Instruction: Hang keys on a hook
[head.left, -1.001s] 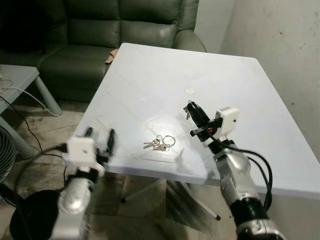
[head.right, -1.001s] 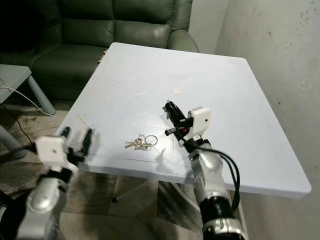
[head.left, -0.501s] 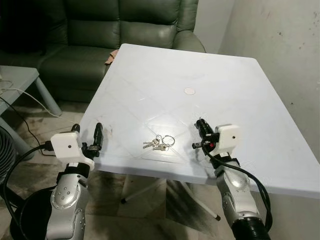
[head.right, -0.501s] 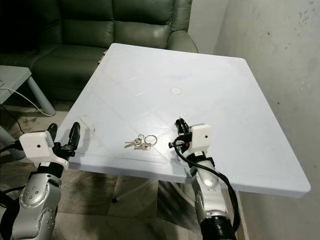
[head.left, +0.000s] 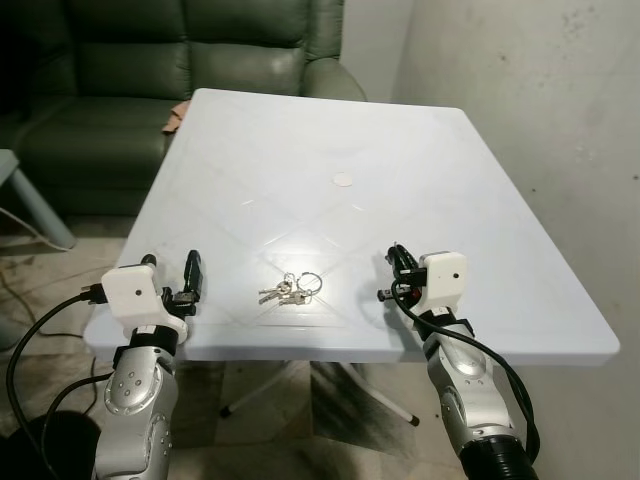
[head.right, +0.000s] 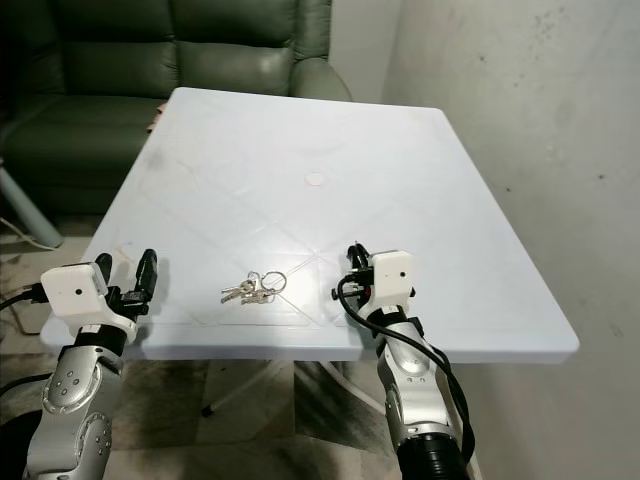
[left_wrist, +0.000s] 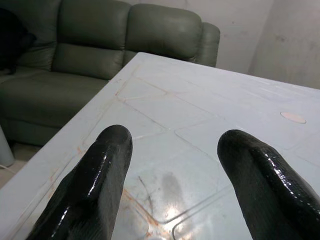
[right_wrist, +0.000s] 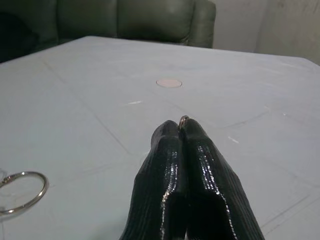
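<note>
Left hand at the near left edge of the white bench, fingers spread wide, empty. Right hand low over the near right part, fingers pressed together; a small metal ring shows between the tips, what it belongs to unclear. Keys lie flat on the bench between the two hands, ring toward the right hand. Judgement: keep the right hand shut on the small ring it holds, carry it to the hook. Beyond: green sofa. Hook not located.
</note>
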